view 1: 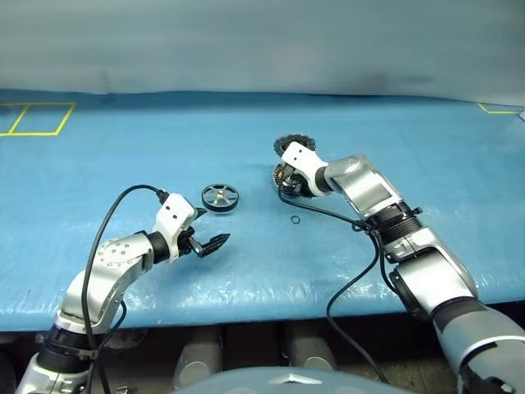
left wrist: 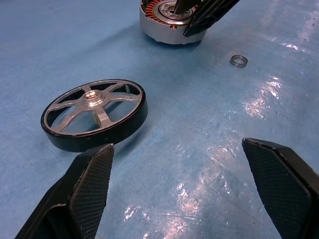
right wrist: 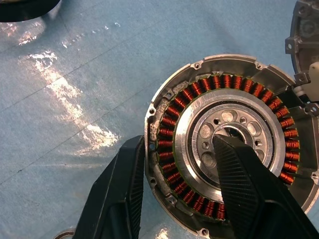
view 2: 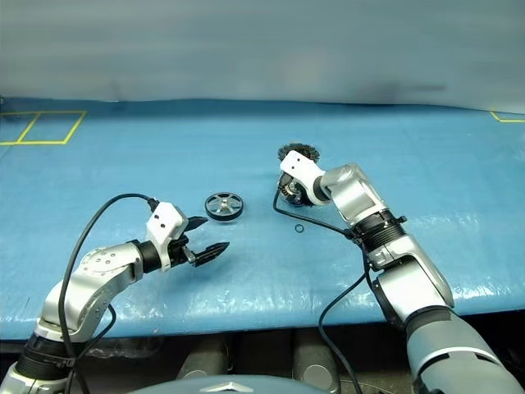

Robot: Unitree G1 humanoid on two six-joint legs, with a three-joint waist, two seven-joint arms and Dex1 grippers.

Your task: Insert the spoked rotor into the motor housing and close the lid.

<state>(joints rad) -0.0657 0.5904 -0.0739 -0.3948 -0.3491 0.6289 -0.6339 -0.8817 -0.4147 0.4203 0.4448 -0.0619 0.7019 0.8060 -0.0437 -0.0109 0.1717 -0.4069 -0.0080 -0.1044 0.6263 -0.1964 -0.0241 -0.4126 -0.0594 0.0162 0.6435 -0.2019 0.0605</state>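
On a blue tarp-covered table (view 1: 246, 271), the left gripper (view 1: 212, 241) hovers with fingers spread wide and empty; the spoked rotor (left wrist: 94, 113) lies flat just beyond its fingertips. Farther off, the right gripper (right wrist: 179, 189) straddles the near rim of the motor housing (right wrist: 199, 89), fingers partly parted, one finger outside the wall, the other over the central bearing. A small ring (left wrist: 239, 60) lies beside the housing, the lid (view 1: 294, 144) behind it.
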